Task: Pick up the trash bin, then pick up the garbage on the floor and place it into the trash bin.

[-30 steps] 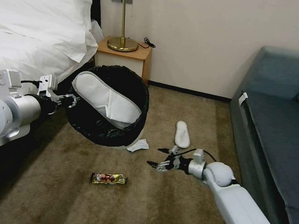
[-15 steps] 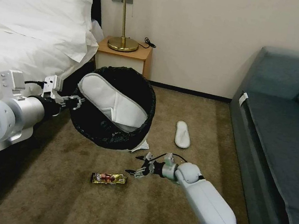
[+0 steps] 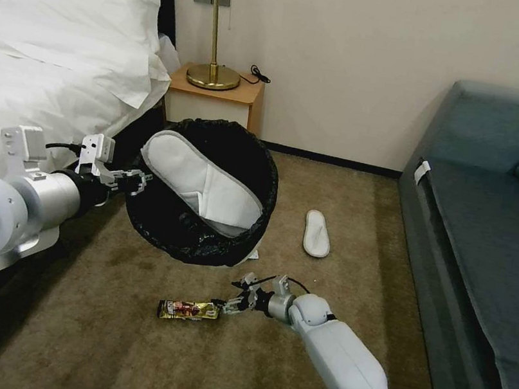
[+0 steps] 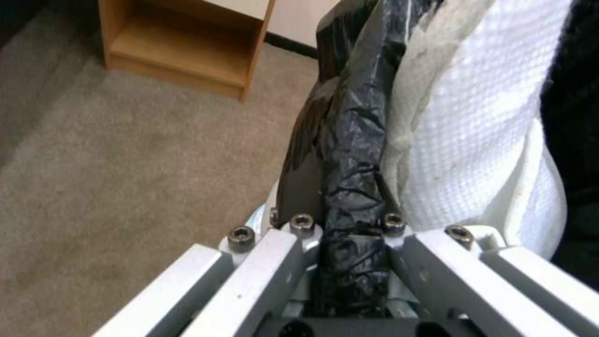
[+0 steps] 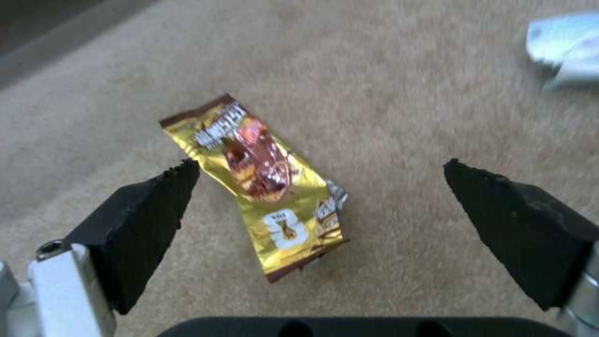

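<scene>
Snack wrapper (image 3: 189,310): gold and red, flat on the carpet, lower centre of the head frame; long axis runs left to right there. Lies just left of the right tool (image 3: 225,303), nearly touching its tips. In the right wrist view the wrapper (image 5: 262,187) sits between the two black pads (image 5: 147,220), which stand wide apart with nothing held; its long axis runs away from the tool, roughly crosswise to the closing line. Right arm is the nearer, stretched low across the carpet from lower right.

Trash bin (image 3: 208,190): black-lined, centre left of the head frame, lifted and tilted with its mouth toward the camera. Left tool (image 3: 133,181) clamped on its rim at the left edge; the left wrist view shows the bag-wrapped rim (image 4: 349,206) pinched between closed fingers. One white slipper (image 3: 199,182) lies inside.

Second slipper (image 3: 317,232): on the carpet, right of the bin, well apart from the right tool.
</scene>
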